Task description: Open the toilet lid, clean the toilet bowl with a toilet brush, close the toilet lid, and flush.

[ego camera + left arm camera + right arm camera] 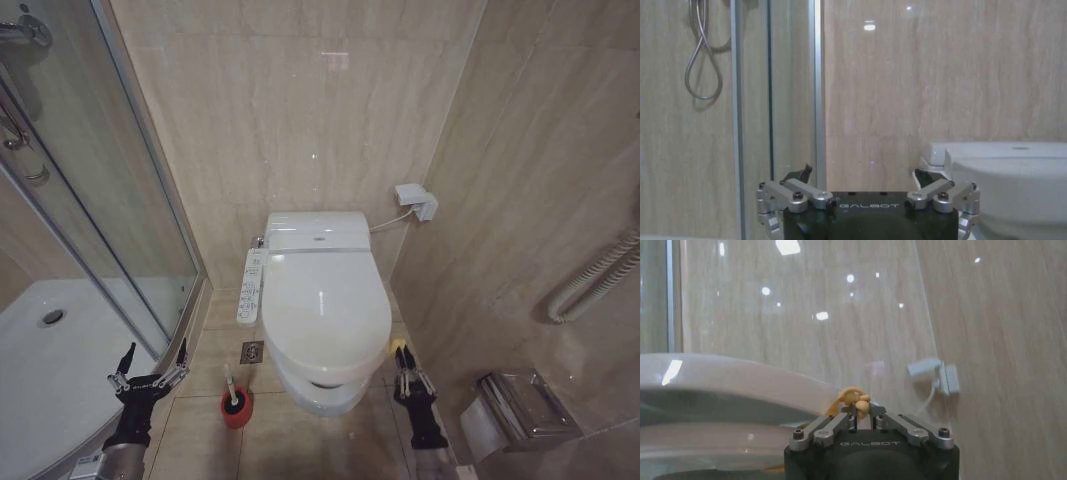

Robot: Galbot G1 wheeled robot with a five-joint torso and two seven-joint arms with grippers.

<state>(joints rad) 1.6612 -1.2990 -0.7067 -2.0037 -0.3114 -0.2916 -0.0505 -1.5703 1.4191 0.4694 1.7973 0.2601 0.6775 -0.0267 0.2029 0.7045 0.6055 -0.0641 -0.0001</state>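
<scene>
The toilet lid point(325, 300) is glossy white and is partly raised over the toilet bowl point(318, 397), but the bowl's inside is hidden. On the floor tiles left of the bowl, the toilet brush point(231, 385) stands in its red cup point(236, 409). My left gripper point(156, 347) is open, low at the left beside the shower edge and apart from the brush. In the left wrist view the left gripper point(860, 172) faces the wall, with the lid point(1020, 170) off to one side. My right gripper point(400, 352) is shut beside the lid's right rim, with a yellow lump at its tips. The right gripper point(860, 402) sits close to the lid point(727, 375).
A glass shower door point(110, 200) and white shower tray point(60, 350) close off the left. A control panel point(250, 285) juts from the toilet's left side, with a floor drain point(252, 351) below it. On the right wall are a paper holder point(515, 405), a white box point(415, 200) and a hose point(600, 280).
</scene>
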